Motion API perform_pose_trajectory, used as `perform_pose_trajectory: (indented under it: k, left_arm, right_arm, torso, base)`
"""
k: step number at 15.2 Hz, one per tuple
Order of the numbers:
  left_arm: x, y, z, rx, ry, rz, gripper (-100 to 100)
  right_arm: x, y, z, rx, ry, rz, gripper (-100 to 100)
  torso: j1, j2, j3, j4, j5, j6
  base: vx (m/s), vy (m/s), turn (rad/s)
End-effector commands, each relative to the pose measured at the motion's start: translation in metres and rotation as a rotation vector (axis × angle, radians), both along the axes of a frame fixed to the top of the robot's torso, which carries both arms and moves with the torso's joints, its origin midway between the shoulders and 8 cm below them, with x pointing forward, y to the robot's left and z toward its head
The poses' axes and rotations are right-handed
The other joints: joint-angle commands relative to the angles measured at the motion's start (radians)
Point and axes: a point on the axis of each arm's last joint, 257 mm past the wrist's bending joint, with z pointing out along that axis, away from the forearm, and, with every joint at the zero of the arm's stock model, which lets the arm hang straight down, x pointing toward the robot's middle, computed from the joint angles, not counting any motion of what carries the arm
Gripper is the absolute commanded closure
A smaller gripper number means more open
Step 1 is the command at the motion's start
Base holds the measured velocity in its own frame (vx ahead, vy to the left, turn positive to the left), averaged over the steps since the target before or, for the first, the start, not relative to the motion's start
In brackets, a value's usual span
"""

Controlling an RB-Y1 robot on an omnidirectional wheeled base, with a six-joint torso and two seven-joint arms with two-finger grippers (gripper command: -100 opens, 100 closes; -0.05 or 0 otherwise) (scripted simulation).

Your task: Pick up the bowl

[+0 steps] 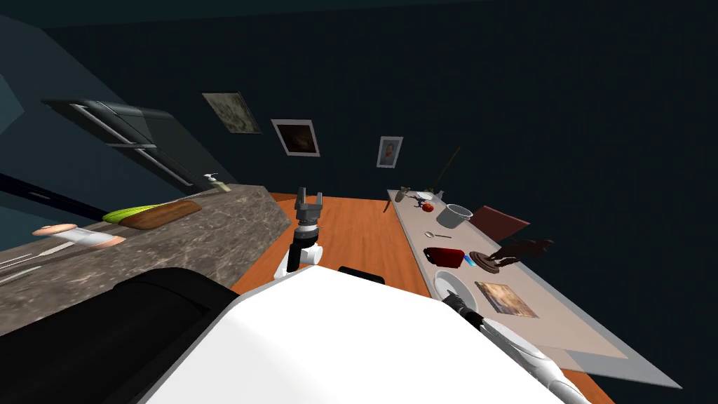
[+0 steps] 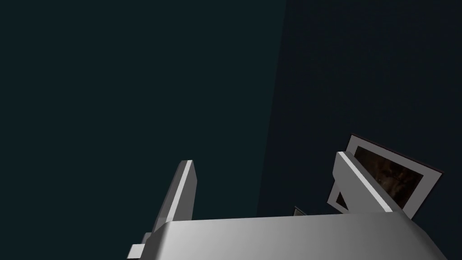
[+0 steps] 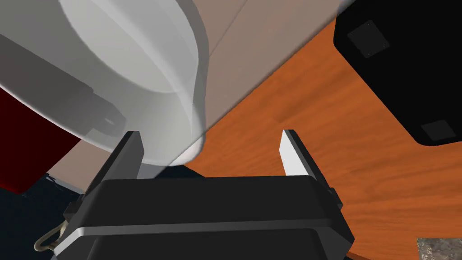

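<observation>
A white bowl (image 1: 456, 287) sits at the near end of a long pale table (image 1: 568, 319) on my right. In the right wrist view the bowl (image 3: 126, 67) looms close and its rim reaches into the gap between the fingers, next to one finger. My right gripper (image 3: 210, 151) is open and touches nothing; in the head view it (image 1: 451, 300) is at the bowl's near edge. My left gripper (image 1: 309, 198) is raised over the wood floor, away from the table. The left gripper (image 2: 264, 159) is open and empty.
Beyond the bowl stand a dark red box (image 1: 444, 256), a brown round piece (image 1: 484, 261), a flat picture-like mat (image 1: 506, 297), a spoon (image 1: 438, 235) and a white pot (image 1: 457, 214). A stone counter (image 1: 175, 242) runs along my left. Orange floor (image 1: 357, 238) lies between.
</observation>
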Motion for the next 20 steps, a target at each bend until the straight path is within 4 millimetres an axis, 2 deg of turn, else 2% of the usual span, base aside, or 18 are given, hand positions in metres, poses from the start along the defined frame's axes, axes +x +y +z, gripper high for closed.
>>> perform_pose_trajectory:
  k: [1,3,4,9,10,11,15,18,20]
  left_arm:
    - [0.0,0.0,0.0,0.0,0.0,0.0,0]
    - [0.0,0.0,0.0,0.0,0.0,0.0,0]
    - [0.0,0.0,0.0,0.0,0.0,0.0,0]
    - [0.0,0.0,0.0,0.0,0.0,0.0,0]
    - [0.0,0.0,0.0,0.0,0.0,0.0,0]
    - [0.0,0.0,0.0,0.0,0.0,0.0,0]
    - [0.0,0.0,0.0,0.0,0.0,0.0,0]
    - [0.0,0.0,0.0,0.0,0.0,0.0,0]
    - [0.0,0.0,0.0,0.0,0.0,0.0,0]
  right_arm:
    - [-0.012,-0.021,0.001,-0.045,0.027,0.017,-100]
    - [-0.02,-0.032,0.001,-0.075,0.046,0.028,-100]
    - [-0.013,-0.025,0.002,-0.058,0.034,0.021,-100]
    - [-0.016,-0.011,-0.019,-0.058,0.038,-0.012,-100]
    - [-0.015,-0.014,-0.014,-0.058,0.037,-0.006,-100]
    - [-0.015,-0.013,-0.015,-0.059,0.037,-0.007,100]
    - [-0.015,-0.013,-0.015,-0.058,0.036,-0.009,100]
    - [-0.014,-0.025,0.0,-0.061,0.037,0.019,100]
    - [-0.016,-0.024,-0.002,-0.063,0.037,0.015,100]
  torso:
    - [0.0,0.0,0.0,0.0,0.0,0.0]
    - [-0.001,0.001,0.0,0.0,0.0,0.0]
    - [-0.001,0.001,0.0,0.0,0.0,0.0]
    - [-0.009,0.003,0.002,0.001,-0.002,0.0]
    - [-0.01,0.003,0.002,0.001,-0.002,0.0]
    - [-0.009,0.003,0.002,0.001,-0.002,0.0]
    - [-0.004,0.002,0.001,0.0,-0.001,-0.001]
    - [0.001,0.001,0.001,0.0,0.001,0.001]
    - [0.004,0.001,0.001,0.0,0.002,0.0]
  base:
    - [0.015,0.033,0.024]
    - [0.014,0.028,0.05]
    - [0.007,0.013,0.021]
    - [-0.013,-0.066,0.101]
    - [-0.007,-0.052,0.031]
    - [-0.003,-0.02,0.004]
    - [0.0,-0.002,0.0]
    - [0.017,0.077,-0.15]
    - [0.008,0.075,-0.065]
